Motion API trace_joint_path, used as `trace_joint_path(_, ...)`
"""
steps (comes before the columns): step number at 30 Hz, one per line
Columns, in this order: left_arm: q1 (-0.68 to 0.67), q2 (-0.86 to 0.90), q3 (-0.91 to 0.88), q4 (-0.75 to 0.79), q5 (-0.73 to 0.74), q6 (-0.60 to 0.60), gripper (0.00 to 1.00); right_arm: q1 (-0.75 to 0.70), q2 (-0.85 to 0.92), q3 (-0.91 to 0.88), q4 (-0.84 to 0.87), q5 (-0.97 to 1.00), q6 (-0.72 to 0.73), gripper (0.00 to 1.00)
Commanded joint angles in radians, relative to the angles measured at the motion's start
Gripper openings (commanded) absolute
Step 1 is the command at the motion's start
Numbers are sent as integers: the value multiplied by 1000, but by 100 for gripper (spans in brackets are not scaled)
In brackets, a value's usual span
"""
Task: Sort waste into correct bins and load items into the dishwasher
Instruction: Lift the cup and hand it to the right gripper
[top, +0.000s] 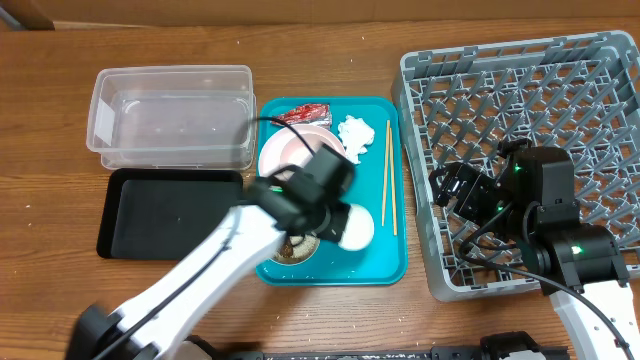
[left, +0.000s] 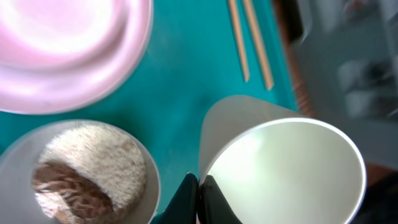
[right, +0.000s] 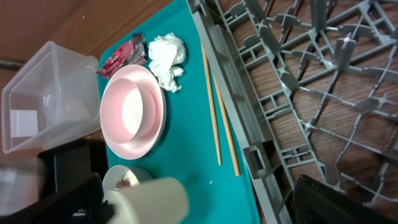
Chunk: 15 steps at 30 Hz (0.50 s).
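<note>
Shows the left claw (left: 199, 194) clamped together on the thin wall of the small white cup (top: 355, 228), lower centre of the overhead frame, above the teal tray (top: 385, 257). Shows the right claw (top: 450, 190) spread apart over the grey rack (top: 600, 70) at right. Might lose the cup from so narrow a pinch, or knock the rice bowl (left: 148, 171) just beside it and scatter grains (left: 93, 146)

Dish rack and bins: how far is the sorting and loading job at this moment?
Done: nothing; rack, clear tub and black tray look empty. In hand: left end effector is shut on the cup rim. Left: wrapper, tissue, plate, rice bowl, chopsticks on the teal tray.
</note>
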Motion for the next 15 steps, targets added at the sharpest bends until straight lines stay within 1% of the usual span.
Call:
trace_joint_path(1,161,-106,35,19,293,4,4,-4,-3,20,17,-53,-50,100)
trace_joint_path(2,269,-124,35,50,582,57,4,-3,-3,20,53,-205,-170,100)
trace_joint_path(3,324,-126,35,76,758,89,4,-3,-3,20,72,-301,-230,100)
trace_joint_path(5,403,-125,35,119,991,108,4,-3,-2,20,112,-472,-316,100)
trace_joint_path(6,435,-123,35,140,1078,108,4,-3,-2,20,143,-563,-346,98)
trace_joint_path(7,464,-122,35,161,1149,108,4,-3,-2,20,172,-620,-352,98)
trace_joint_path(9,492,-119,35,191,1237,106,4,1,-2,20,241,-721,-352,97)
trace_joint_path(11,496,-118,35,204,1272,106,4,12,-2,20,306,-801,-351,97)
trace_joint_path(15,494,-118,35,208,1312,106,4,37,-2,20,387,-883,-352,98)
